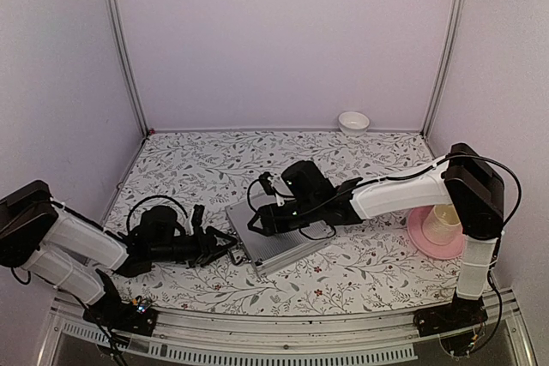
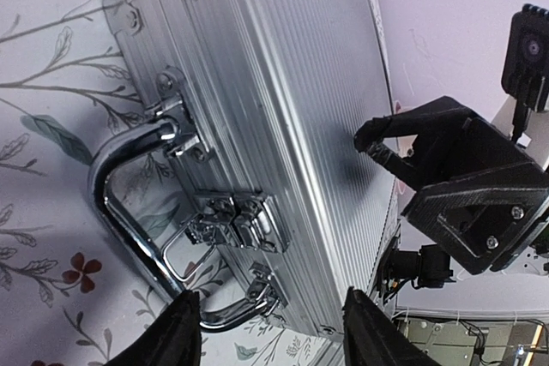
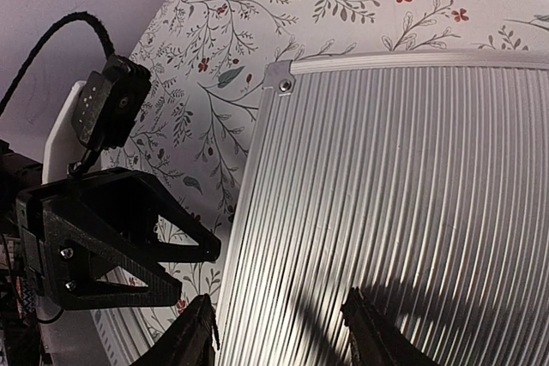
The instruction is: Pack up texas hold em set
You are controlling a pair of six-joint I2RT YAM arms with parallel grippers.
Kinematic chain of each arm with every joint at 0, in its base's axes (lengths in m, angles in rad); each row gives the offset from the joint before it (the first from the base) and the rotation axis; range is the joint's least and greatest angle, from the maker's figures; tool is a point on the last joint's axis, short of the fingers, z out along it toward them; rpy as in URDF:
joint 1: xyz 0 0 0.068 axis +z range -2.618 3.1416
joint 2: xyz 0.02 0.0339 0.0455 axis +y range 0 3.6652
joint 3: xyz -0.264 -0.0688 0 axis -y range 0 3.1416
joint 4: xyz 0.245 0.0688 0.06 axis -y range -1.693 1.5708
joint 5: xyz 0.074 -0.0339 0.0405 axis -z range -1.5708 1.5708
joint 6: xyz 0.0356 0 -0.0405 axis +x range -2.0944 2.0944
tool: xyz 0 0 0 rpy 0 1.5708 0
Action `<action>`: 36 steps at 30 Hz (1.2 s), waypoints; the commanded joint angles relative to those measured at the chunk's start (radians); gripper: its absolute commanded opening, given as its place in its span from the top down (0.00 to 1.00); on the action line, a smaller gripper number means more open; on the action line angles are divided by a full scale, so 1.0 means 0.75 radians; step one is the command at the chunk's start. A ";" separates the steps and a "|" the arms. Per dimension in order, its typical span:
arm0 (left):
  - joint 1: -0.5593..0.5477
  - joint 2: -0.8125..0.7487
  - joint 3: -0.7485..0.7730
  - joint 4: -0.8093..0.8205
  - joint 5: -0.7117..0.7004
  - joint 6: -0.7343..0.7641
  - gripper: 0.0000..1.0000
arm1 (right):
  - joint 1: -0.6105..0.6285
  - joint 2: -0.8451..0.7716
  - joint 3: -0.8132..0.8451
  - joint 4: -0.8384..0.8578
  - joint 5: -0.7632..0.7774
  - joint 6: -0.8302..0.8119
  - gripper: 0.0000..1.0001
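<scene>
**Position.** The small silver ribbed-aluminium briefcase (image 1: 279,244) lies flat and closed at the middle of the floral-patterned table (image 1: 197,160), towards the near edge. No cards, chips or button show outside it. The cream cup (image 1: 443,222) on its pink plate (image 1: 419,236) stands well apart at the right. The small white bowl (image 1: 353,121) sits at the far edge.

**Grippers.** The left gripper (image 2: 270,297) lies low at the left side of the case, facing the chrome bail handle (image 2: 111,177) and the centre latch (image 2: 232,220). Its fingers stand partly apart and clamp nothing. The right gripper (image 3: 277,297) hangs over the ribbed lid (image 3: 412,169) near the lid's left edge. Its fingers are likewise partly spread with nothing between them. Whether its tips touch the lid cannot be told.

**Handling.** The shell is likely rigid and will not yield to a squeeze. With its contents inside, it is probably heavy for its size, and the chips may shift if it is tilted. The metal is hard and smooth, so pads may slide along the ribs. The case may also skid on the table when pushed from one side, so brace it from above.

**Where to take hold.** For lifting, take the handle at its middle. It is probably hinged, so the case would hang from it. The latch is small, and whether it is engaged is not clear. Press the lid down before working it.
</scene>
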 commanded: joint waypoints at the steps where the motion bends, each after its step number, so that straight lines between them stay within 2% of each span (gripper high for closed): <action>1: -0.011 0.033 0.049 -0.008 -0.006 0.016 0.44 | 0.009 0.085 -0.053 -0.148 0.045 0.027 0.48; 15: -0.006 0.017 0.083 -0.178 -0.062 0.027 0.47 | 0.008 0.087 -0.048 -0.149 0.050 0.029 0.48; 29: -0.002 0.090 0.114 -0.126 -0.027 0.055 0.48 | 0.009 0.087 -0.047 -0.155 0.057 0.027 0.48; 36: -0.002 0.068 0.117 -0.168 -0.046 0.063 0.48 | 0.009 0.087 -0.047 -0.157 0.060 0.029 0.48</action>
